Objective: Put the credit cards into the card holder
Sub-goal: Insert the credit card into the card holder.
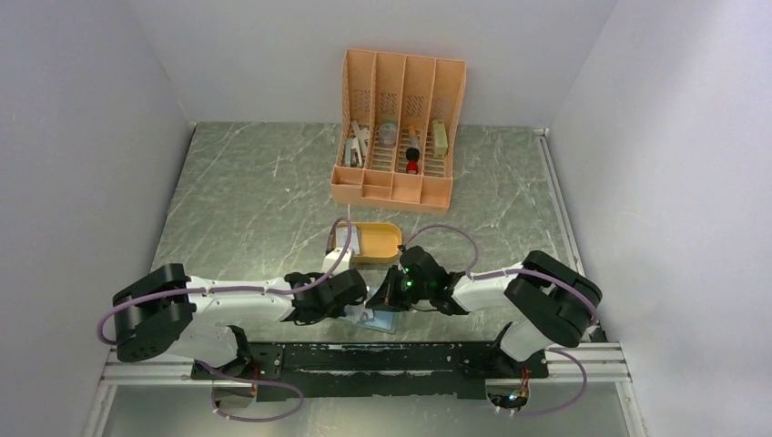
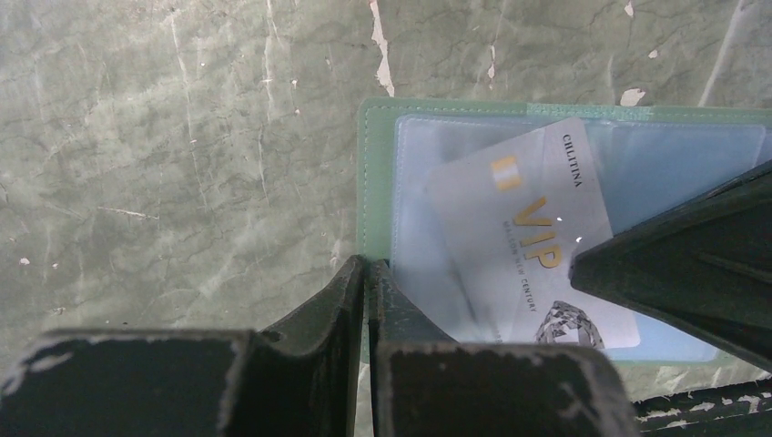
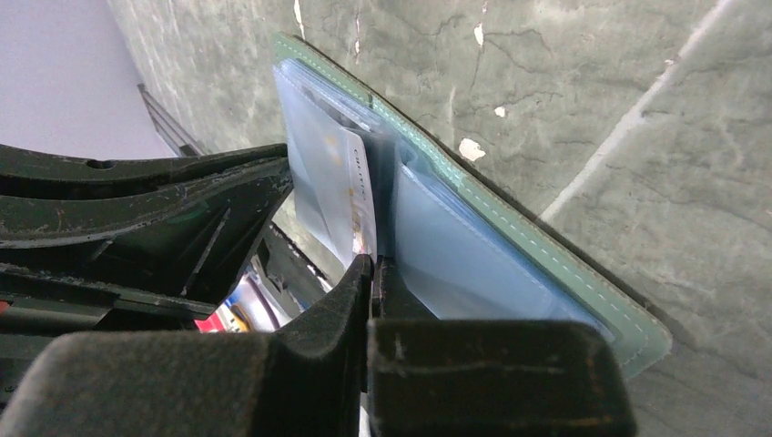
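From overhead, the left gripper [image 1: 353, 305] and the right gripper [image 1: 390, 296] meet tip to tip over the open card holder [image 1: 375, 321] at the table's [image 1: 255, 191] near edge. The orange oval tray [image 1: 380, 242] lies just beyond, with what looks like a pale card [image 1: 341, 238] at its left end, and the orange slotted organizer [image 1: 397, 127] stands at the back. Only the wrist cameras show the grips. The left wrist view has the left fingers [image 2: 341, 300] pressed together on the holder's green left border; whether they nip the material cannot be told. A silver VIP card [image 2: 519, 228] lies askew on the clear pocket, a dark right finger [image 2: 674, 273] touching its edge. The right wrist view shows that card edge-on [image 3: 361, 182], the right arm's jaws closed on its lower end.
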